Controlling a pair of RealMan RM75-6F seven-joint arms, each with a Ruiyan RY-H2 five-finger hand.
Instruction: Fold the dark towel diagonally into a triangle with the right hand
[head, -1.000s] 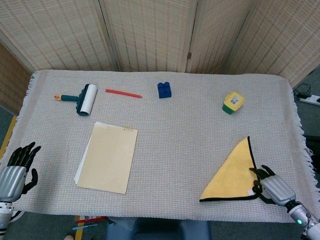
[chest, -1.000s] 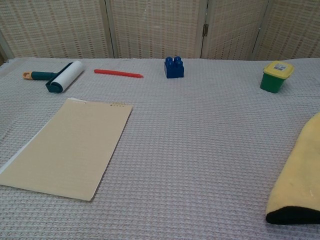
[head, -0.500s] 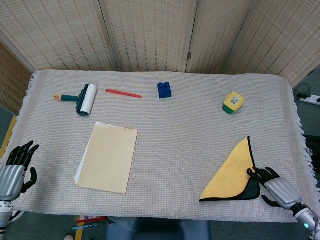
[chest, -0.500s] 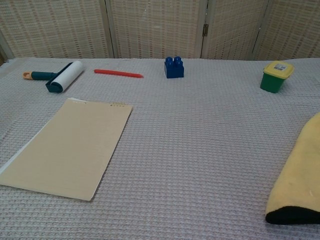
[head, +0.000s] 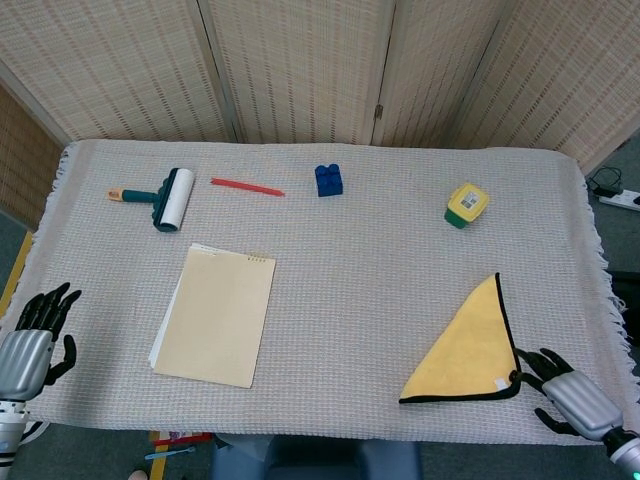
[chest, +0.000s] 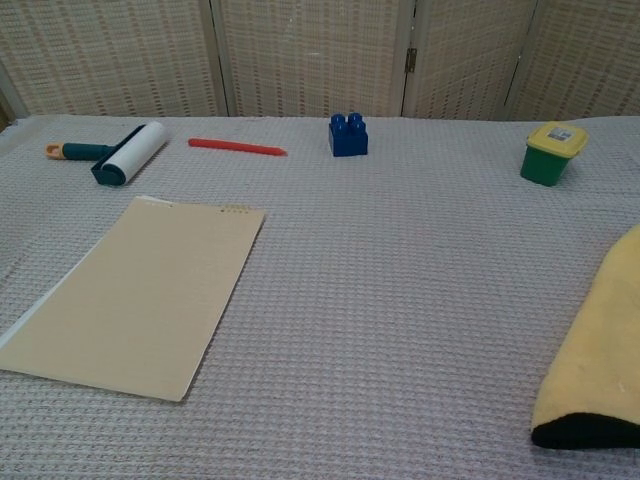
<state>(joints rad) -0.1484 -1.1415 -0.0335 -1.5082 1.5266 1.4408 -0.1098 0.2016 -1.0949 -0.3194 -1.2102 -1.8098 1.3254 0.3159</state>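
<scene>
A grey woven cloth covered the table. Only the head view showed the right hand, spread and empty at the folded towel's four o'clock, and the left hand, also spread and empty. The towel's white tag was unreadable.

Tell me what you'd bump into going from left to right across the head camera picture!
left hand → lint roller → notepad → red pen → blue block → yellow-and-green tub → folded towel → right hand
</scene>
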